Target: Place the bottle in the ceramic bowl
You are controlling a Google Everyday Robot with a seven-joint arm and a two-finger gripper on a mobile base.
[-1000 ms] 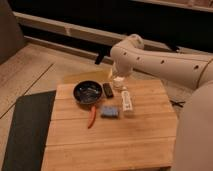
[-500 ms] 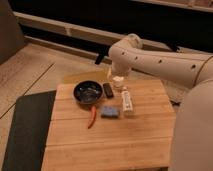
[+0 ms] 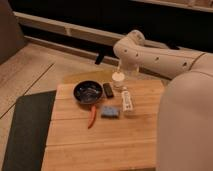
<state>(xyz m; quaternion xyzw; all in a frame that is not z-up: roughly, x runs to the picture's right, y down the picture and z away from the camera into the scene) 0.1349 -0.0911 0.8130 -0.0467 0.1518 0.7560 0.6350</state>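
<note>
Table [image 3: 100,145]: a wooden slatted top is seen across the lower middle of the frame, with a dark mat [image 3: 25,130] laid along its left side.
Bowl [image 3: 88,92]: it is set upright on the upper left part of the table; nothing is seen inside it but glints.
Bottle [image 3: 127,100]: it is laid flat on the table to the right of the bowl, well apart from it, pointing roughly away from the lower edge of the frame.
Black object [image 3: 108,90]: a small oblong piece is placed just beside the bowl's right rim, between bowl and bottle.
Cup [image 3: 118,78]: a pale round cup is stood near the table's far edge, just above the bottle in the frame.
Sponge [image 3: 110,112]: a blue rectangle is laid below the black object.
Orange stick [image 3: 92,116]: a thin orange-red item is laid below the bowl, left of the sponge.
Arm [image 3: 150,57]: a white arm is brought in from the right and bent down at its elbow in the upper middle.
Gripper [image 3: 123,70]: it is held just above and behind the cup, its jaws spread wide; the bottle is not gripped.
</note>
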